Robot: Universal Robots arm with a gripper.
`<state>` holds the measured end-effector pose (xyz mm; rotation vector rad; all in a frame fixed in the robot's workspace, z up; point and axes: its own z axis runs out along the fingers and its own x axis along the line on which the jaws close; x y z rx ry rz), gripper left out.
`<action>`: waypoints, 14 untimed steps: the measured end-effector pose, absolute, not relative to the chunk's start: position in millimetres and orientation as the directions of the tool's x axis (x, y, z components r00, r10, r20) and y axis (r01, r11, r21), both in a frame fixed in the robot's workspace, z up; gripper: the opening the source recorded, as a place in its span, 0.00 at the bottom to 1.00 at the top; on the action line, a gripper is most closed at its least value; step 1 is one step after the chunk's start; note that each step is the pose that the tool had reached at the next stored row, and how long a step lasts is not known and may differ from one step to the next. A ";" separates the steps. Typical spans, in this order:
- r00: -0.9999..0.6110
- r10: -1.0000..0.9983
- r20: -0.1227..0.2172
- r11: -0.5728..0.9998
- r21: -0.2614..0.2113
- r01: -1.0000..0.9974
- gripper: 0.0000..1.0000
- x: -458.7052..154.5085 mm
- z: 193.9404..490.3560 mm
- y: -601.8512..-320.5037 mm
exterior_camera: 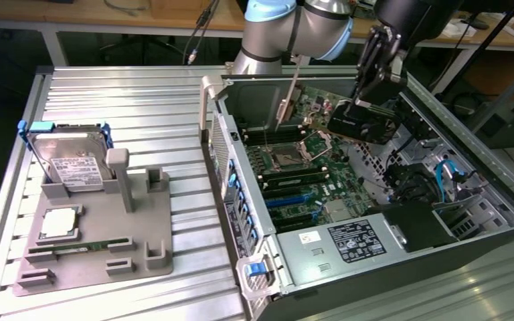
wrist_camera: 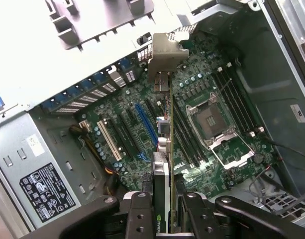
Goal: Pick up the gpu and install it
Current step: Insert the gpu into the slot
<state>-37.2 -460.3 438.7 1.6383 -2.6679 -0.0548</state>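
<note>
At the left of the exterior view, on the ribbed metal table (exterior_camera: 132,100): a grey fixture (exterior_camera: 105,234), with a hard drive (exterior_camera: 71,160) propped upright at its far end and a RAM stick (exterior_camera: 69,247) flat near its front. Mid-frame to lower right: an open computer case (exterior_camera: 471,221) on its side, motherboard (exterior_camera: 293,174) exposed. From the top centre, down and rightward: the arm (exterior_camera: 293,27), wrist bent over the case, gripper (exterior_camera: 369,100) pointing down in the upper right. Clamped between narrow jaws: the gpu (exterior_camera: 364,124) (black shroud toward the camera), tilted over the motherboard. In the wrist view: fingers (wrist_camera: 140,214) pressed on either side of the card, seen edge-on, silver bracket (wrist_camera: 164,57) at its far end, CPU socket (wrist_camera: 212,119) just beside.
</note>
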 end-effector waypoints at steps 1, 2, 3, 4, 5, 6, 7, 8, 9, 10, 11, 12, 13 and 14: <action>-0.440 -0.898 -0.009 0.440 0.035 -0.897 0.27 -37.2 438.7 -460.3; -0.430 -0.903 -0.010 0.429 0.035 -0.903 0.27 -37.2 438.7 -460.3; -0.420 -0.907 -0.010 0.420 0.035 -0.907 0.27 -37.2 438.7 -460.3; -0.410 -0.912 -0.009 0.409 0.035 -0.912 0.27 -37.2 438.7 -460.3; -0.401 -0.916 -0.009 0.400 0.035 -0.916 0.27 -37.2 438.7 -460.3; -0.391 -0.920 -0.009 0.391 0.035 -0.920 0.27 -37.2 438.7 -460.3; -0.383 -0.924 -0.009 0.382 0.035 -0.923 0.27 -37.1 438.7 -460.3; -0.380 -0.925 -0.009 0.379 0.035 -0.925 0.27 -37.1 438.7 -460.2; -0.380 -0.925 -0.009 0.379 0.035 -0.925 0.27 -37.1 438.7 -460.1; -0.380 -0.925 -0.009 0.379 0.035 -0.925 0.27 -37.1 438.7 -460.1; -0.380 -0.925 -0.009 0.379 0.035 -0.925 0.27 -37.1 438.7 -460.1; -0.380 -0.925 -0.009 0.379 0.035 -0.925 0.27 -37.1 438.7 -460.1; -0.380 -0.925 -0.009 0.379 0.035 -0.925 0.27 -37.1 438.7 -460.2; -0.380 -0.925 -0.009 0.379 0.035 -0.925 0.27 -37.1 438.7 -460.2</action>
